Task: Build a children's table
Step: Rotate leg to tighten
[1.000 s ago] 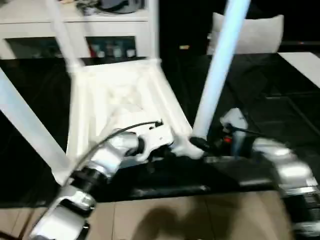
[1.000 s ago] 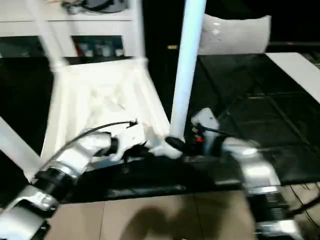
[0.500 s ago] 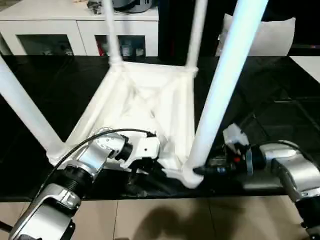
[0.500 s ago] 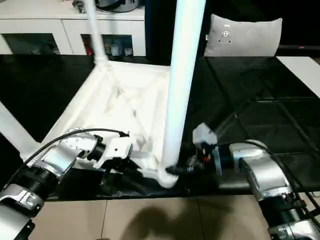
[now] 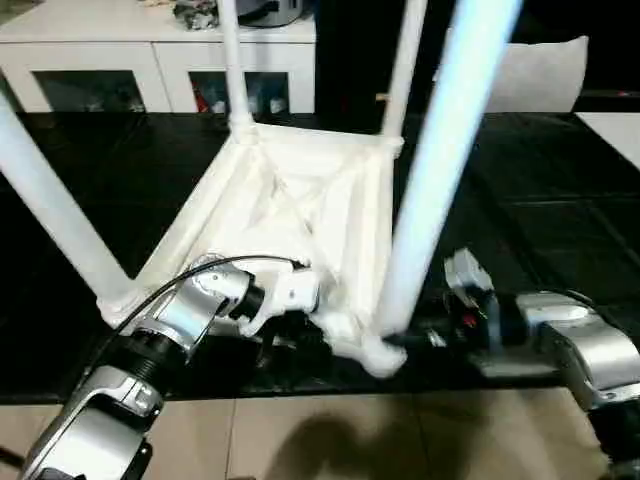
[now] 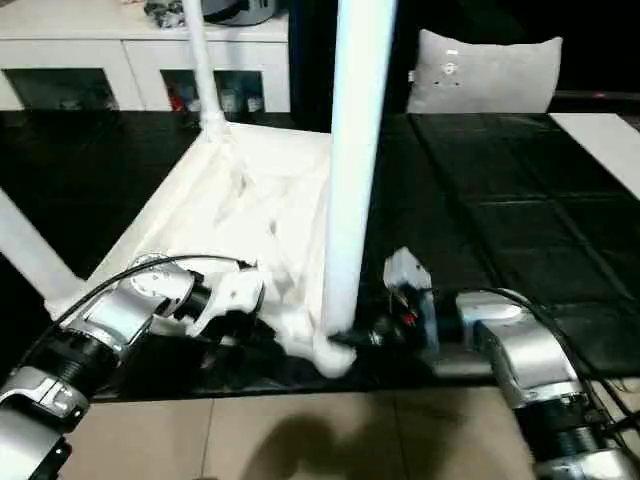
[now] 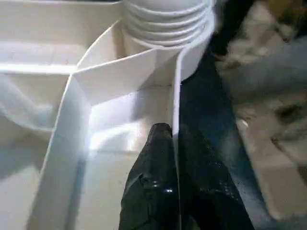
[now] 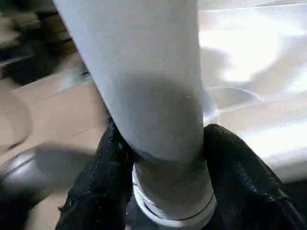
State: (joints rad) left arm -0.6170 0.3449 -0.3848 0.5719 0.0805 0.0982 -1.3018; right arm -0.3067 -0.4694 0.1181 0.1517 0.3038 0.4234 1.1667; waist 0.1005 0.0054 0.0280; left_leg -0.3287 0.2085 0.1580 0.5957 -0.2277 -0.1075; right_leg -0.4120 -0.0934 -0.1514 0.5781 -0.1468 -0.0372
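Item: tabletop, white, ribbed underside up, lying on my black work table at centre, its near edge at 6 o'clock by the table's front rim. Legs: four, standing up from the corner sockets, two far ones at 12 o'clock, one at 9 o'clock, the near leg rising at 1 o'clock from the near right socket. My left gripper: fingers pinched tight on the tabletop's thin rim wall, one finger inside, one outside, close to the threaded socket. My right gripper: fingers half apart and clamped on either side of the near leg, just above its threaded foot. Cabinet, white with glass doors, beyond the table at 11 o'clock. Cushion, grey, at 1 o'clock.
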